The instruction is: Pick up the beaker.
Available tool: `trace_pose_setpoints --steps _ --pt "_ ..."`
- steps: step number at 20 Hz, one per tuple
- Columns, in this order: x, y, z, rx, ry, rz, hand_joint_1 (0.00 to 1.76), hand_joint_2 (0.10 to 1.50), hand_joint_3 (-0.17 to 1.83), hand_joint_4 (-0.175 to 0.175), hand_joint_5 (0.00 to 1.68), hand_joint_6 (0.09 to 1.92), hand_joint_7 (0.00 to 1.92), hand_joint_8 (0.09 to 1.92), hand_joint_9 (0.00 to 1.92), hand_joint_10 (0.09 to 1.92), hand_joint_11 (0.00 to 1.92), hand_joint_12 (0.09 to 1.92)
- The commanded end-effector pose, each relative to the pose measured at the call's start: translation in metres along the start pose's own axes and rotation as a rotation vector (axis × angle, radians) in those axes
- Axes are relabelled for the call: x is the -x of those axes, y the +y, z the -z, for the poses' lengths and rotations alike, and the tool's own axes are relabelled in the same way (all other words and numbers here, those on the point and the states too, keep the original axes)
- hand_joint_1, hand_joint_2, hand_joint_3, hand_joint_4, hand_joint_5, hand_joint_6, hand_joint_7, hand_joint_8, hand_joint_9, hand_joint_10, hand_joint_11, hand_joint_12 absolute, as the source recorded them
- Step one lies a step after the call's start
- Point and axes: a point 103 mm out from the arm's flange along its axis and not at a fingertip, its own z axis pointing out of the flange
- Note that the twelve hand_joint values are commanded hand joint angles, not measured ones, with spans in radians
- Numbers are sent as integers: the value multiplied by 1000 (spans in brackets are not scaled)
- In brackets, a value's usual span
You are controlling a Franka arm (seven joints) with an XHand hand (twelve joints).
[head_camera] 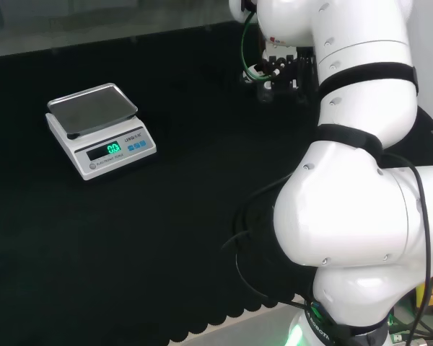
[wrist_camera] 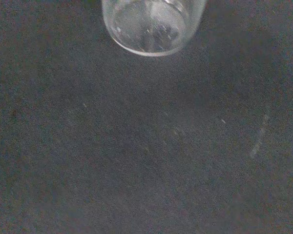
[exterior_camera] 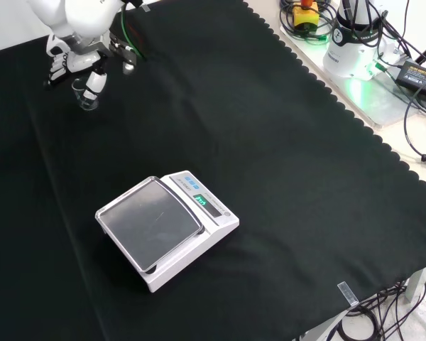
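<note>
In the front view we see the hand point(exterior_camera: 77, 58) at the far left corner of the black-clothed counter point(exterior_camera: 270, 142), its fingers point(exterior_camera: 96, 82) pointing down around a small clear glass beaker point(exterior_camera: 87, 96). The beaker stands on the cloth between the fingers, one white fingertip against its side. We cannot tell whether the fingers pinch it or merely flank it. In the wrist view the beaker's point(wrist_camera: 153, 24) round base shows close, over dark cloth. A white digital scale point(exterior_camera: 165, 227) sits well apart from the fingers.
</note>
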Motion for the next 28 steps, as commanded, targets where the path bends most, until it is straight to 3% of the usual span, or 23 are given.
trace_pose_setpoints --steps 1,3,7,10,13,17,18,19,20,21,23,24,26,28 --pt "8 -6 1 47 -20 -7 233 950 143 13 206 87 29 752 217 903 10 1491" --pt "7 -7 1 93 -37 -16 276 951 141 3 236 87 99 797 375 884 104 1529" --pt "2 -10 2 204 -77 -22 471 955 147 -50 488 112 467 838 819 750 552 1376" --pt "4 -13 2 288 -98 -26 587 943 166 -83 638 358 734 807 1096 651 820 1264" --pt "6 -15 -1 361 -107 -32 713 921 203 -143 804 664 997 821 1356 595 1104 1109" --pt "8 -15 -4 435 -121 -37 868 885 258 -174 1045 721 1274 822 1633 528 1379 930" --pt "9 -16 -2 449 -130 -35 954 883 275 -74 1098 730 1330 810 1679 517 1417 910" --pt "10 -17 3 464 -140 -34 1023 872 298 4 1143 721 1381 790 1719 509 1453 891" --pt "11 -20 10 479 -143 -31 1070 846 342 40 1180 702 1430 759 1752 493 1486 870" --pt "13 -24 21 492 -138 -24 1101 808 405 48 1212 683 1473 725 1780 472 1512 852" --pt "21 -37 50 515 -104 -10 1145 702 578 10 1270 653 1568 655 1837 431 1553 823" --pt "25 -46 67 519 -75 -1 1163 651 660 -32 1295 643 1614 625 1862 417 1568 812" --pt "38 -68 113 469 8 30 1190 575 783 -125 1327 642 1685 571 1900 397 1590 791" --pt "47 -90 152 417 99 63 1201 545 834 -164 1336 649 1720 543 1916 403 1599 780"
